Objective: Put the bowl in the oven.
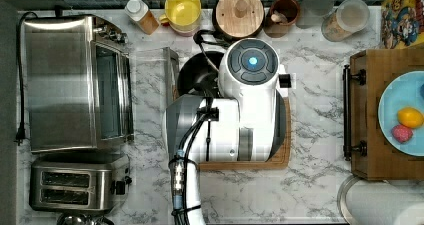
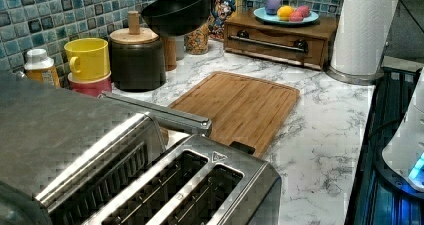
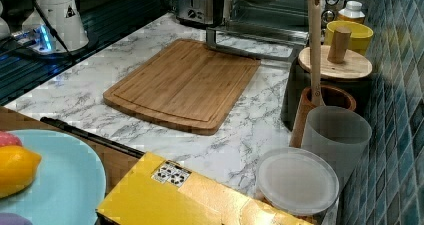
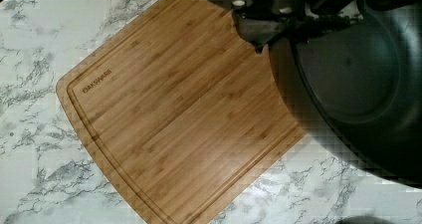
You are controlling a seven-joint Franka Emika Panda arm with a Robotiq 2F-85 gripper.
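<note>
Gripper pinching bowl rim, bowl tilted high above cutting board; risk: slip, or strike on oven door

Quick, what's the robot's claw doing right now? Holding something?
Gripper: shut on the black bowl, holding it by its rim, lifted above the cutting board.

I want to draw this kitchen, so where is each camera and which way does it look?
Top view: overhead, facing straight down; arm shows.
Left view: beside the toaster, facing across the board; base at the left view's right.
Right view: by the plate, facing the oven; base far off.
Wrist view: on the arm, facing down; gripper holds the bowl.
Left and right views share the board, from opposite ends.
</note>
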